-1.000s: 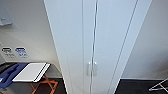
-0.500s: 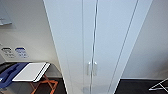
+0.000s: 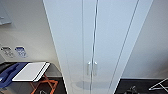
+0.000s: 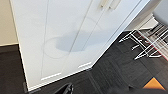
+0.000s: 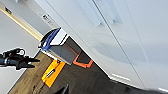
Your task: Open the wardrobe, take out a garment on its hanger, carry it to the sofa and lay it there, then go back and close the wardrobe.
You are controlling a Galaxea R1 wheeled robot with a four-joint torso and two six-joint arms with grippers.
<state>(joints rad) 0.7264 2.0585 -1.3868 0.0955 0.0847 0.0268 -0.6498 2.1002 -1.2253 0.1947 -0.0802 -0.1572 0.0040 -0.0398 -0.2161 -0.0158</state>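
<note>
1. The wardrobe (image 3: 100, 42) stands straight ahead in the head view, tall and white. Both doors are shut, and the middle seam runs down between them.
2. The wall (image 3: 27, 32) beside the wardrobe is pale. In the head view two small labels (image 3: 20, 51) are fixed on it, to the left of the wardrobe.
3. The floor (image 4: 117, 72) is dark. The left wrist view shows the foot of the wardrobe resting on it, which the head view cuts off.
4. A white top beside a bin with a blue lid (image 3: 31, 71) stands low at the left of the wardrobe in the head view, on an orange frame (image 3: 43, 86). The right wrist view shows the same thing (image 5: 53, 41) from the side, near the wardrobe.
5. A white wire rack (image 4: 147, 42) stands on the floor at the other side of the wardrobe in the left wrist view. In the head view only a corner of it (image 3: 160, 85) is seen.
6. A flat orange piece (image 5: 52, 72) lies on the floor in the right wrist view.
7. A dark jointed object (image 5: 16, 60) is seen in the right wrist view, apart from the wardrobe. It is my left gripper.
8. The two handles (image 3: 91, 68) are small and upright, one on each side of the seam. They also appear in the left wrist view (image 4: 110, 3).
9. For both arms, I cannot tell if the jaws are open or closed.
</note>
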